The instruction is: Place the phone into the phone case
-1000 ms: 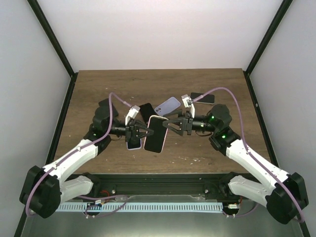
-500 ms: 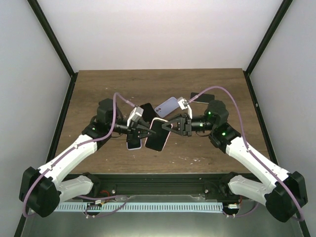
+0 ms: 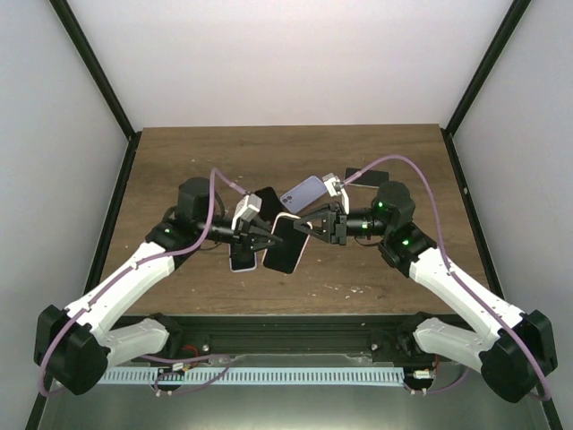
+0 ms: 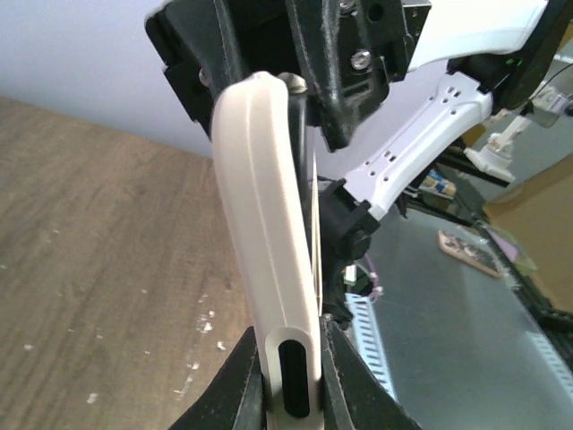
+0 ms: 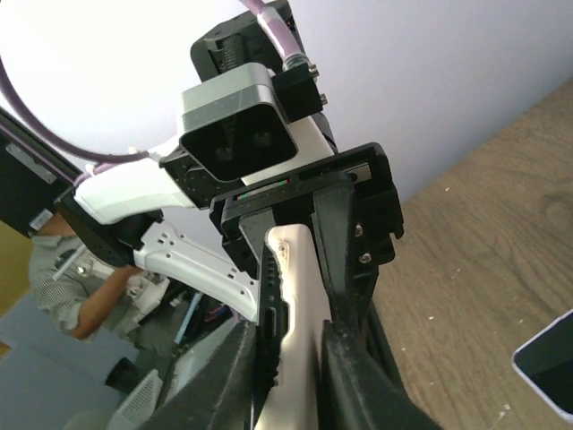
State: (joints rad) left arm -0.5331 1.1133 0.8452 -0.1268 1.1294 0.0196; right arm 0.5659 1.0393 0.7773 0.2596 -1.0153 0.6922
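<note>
Cream phone case (image 4: 264, 251) holds the dark phone (image 3: 286, 246), pinched endwise by left fingers (image 4: 236, 403) and right fingers (image 5: 351, 376).

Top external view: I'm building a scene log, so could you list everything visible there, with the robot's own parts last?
Table: 1, brown wood, middle of the view.
Phone case: 1, pale cream-pink rim around a dark face, held at centre between both grippers.
Pale-rimmed phone: 1, dark-faced, flat on the table beneath the left arm's fingers.
Black phones: 2, one just behind the case, one far right.
Lilac phone: 1, back upward, behind centre.
Frame posts: 2, black, slanting at the rear corners.
Cables: 2, purple, one looping over each arm.
Left gripper: 1, black, fingers shut on the phone case.
Right gripper: 1, black, fingers shut on its other side.
</note>
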